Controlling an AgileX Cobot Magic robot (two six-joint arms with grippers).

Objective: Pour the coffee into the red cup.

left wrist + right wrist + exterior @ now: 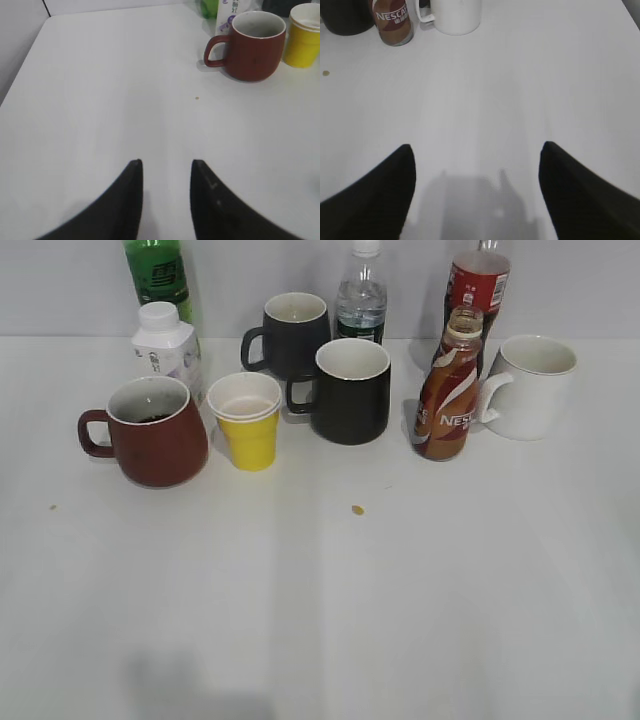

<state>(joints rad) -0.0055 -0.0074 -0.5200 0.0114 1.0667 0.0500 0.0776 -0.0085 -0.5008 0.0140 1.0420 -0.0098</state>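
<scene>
Bare white table [330, 620] before mugs

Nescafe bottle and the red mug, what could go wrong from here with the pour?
1. The Nescafe bottle stands uncapped beside the white mug; a clumsy grasp could tip it.
2. The red mug is across the table, so carrying may spill.
3. The yellow paper cup sits close by and could catch coffee.

Brown white-swirled coffee [446, 400]; dark red cup [155, 432].
</scene>
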